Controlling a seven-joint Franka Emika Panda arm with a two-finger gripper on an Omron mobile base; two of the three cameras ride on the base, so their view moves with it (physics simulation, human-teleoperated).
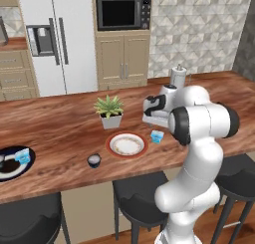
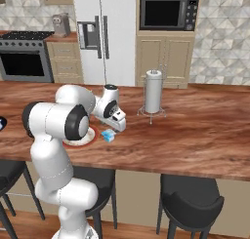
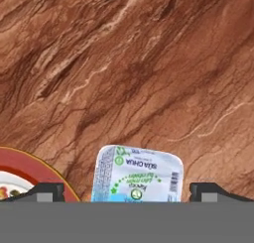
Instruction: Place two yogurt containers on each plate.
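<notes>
Your white arm reaches forward over a long wooden counter [image 1: 60, 133]. Its gripper [image 3: 127, 195] points down at a light blue yogurt cup [image 3: 136, 175] lying on the wood. In the hand view the two dark fingertips [image 3: 44, 191] stand spread wide, one on each side of the cup with bare gaps between, so the fingers are released and grasp nothing.

That cup [image 1: 157, 136] sits just beside the right edge of the red-rimmed plate [image 1: 126, 145], apart from it and not on it. The plate's cream centre holds no cup.

A dark round yogurt cup [image 1: 93, 161] with a pale top stands on the counter to the front left of the red-rimmed plate, near the counter's front edge.

Far to the left, the dark navy plate [image 1: 15, 163] carries a second light blue cup [image 1: 22, 157]. At the picture's left edge, on that same plate, you can make out a sliver of another small item, too cut off to name.

A small potted plant [image 1: 109, 112] stands behind the red-rimmed plate. A paper towel roll [image 2: 153, 91] stands upright further right on the counter
</notes>
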